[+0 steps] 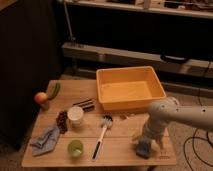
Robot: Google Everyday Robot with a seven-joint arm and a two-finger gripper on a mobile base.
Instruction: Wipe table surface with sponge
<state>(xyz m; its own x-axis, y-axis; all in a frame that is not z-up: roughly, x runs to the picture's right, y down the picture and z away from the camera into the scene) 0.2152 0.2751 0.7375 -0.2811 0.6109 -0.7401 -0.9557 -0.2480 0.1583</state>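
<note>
The worktop [120, 145] shows no sign of wiping yet, and the gripper [148, 136], spread wide, hangs right over the sponge [144, 149] lying at its near right corner, so the grasp and all wiping seem left to do.

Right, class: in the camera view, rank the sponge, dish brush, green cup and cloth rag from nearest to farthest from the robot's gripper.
The gripper hangs front right, over the sponge.
1. Sponge, directly beneath it.
2. Dish brush, centre front.
3. Green cup, left of the brush.
4. Cloth rag, far left.
</note>
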